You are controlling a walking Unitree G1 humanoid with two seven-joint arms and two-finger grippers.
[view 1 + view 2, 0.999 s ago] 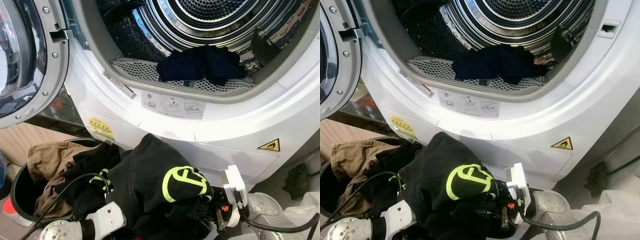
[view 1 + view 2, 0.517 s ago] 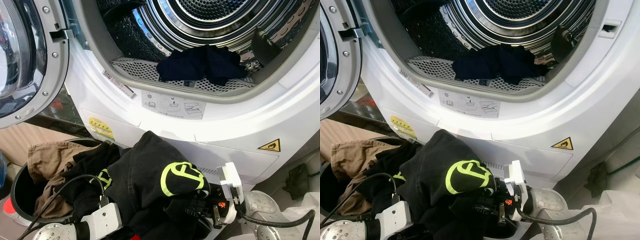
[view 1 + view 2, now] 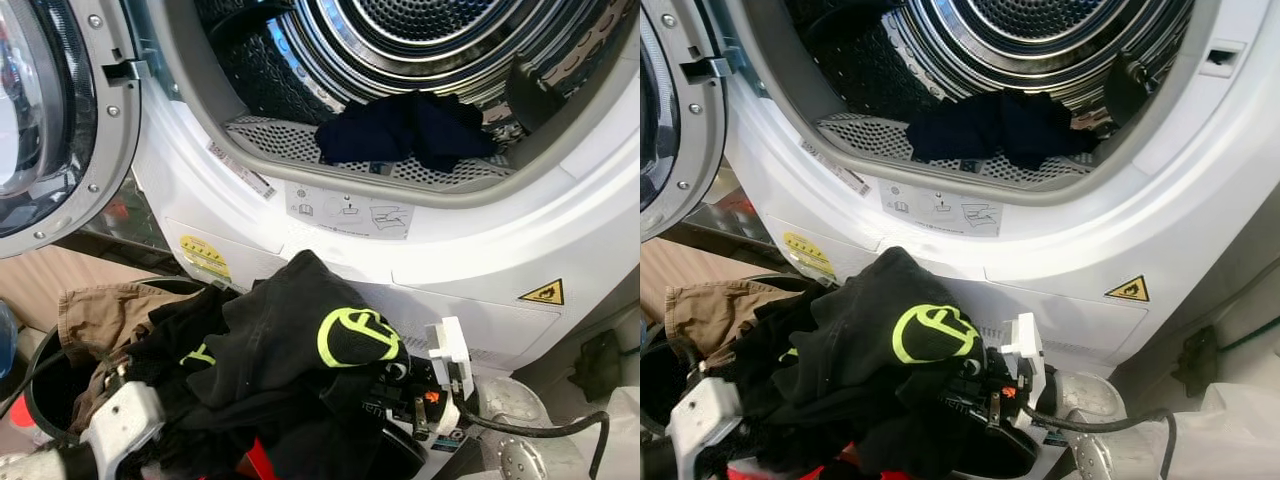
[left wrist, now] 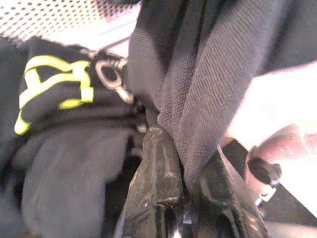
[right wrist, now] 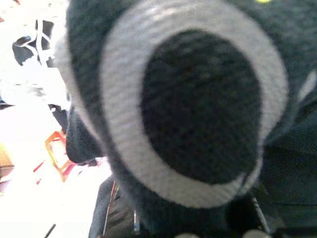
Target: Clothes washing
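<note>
Clothes fill the near ground: a black garment (image 3: 290,350) with a yellow-green ring logo (image 3: 357,337) is bunched up in front of the machine, above a dark basket (image 3: 45,385). The left gripper (image 4: 185,196) sits low at the heap's left side; its wrist view shows the two black fingers (image 4: 156,173) pressed onto a fold of black mesh cloth, which runs up between them. The right gripper (image 3: 385,395) is buried under the logo side of the same garment, its white wrist block (image 3: 447,365) and cable sticking out to the right; whether its jaws are spread or closed I cannot tell, since cloth covers them, and its wrist view is blocked by dark fabric bearing a pale ring. A tan garment (image 3: 95,315) lies over the basket's left rim, partly under the black one. Behind stands the white washer (image 3: 470,250), with a yellow warning triangle (image 3: 541,293) on its front. Its door (image 3: 55,120) hangs open to the left. Farther in, a dark navy item (image 3: 405,130) rests at the drum's front lip on the perforated metal.
</note>
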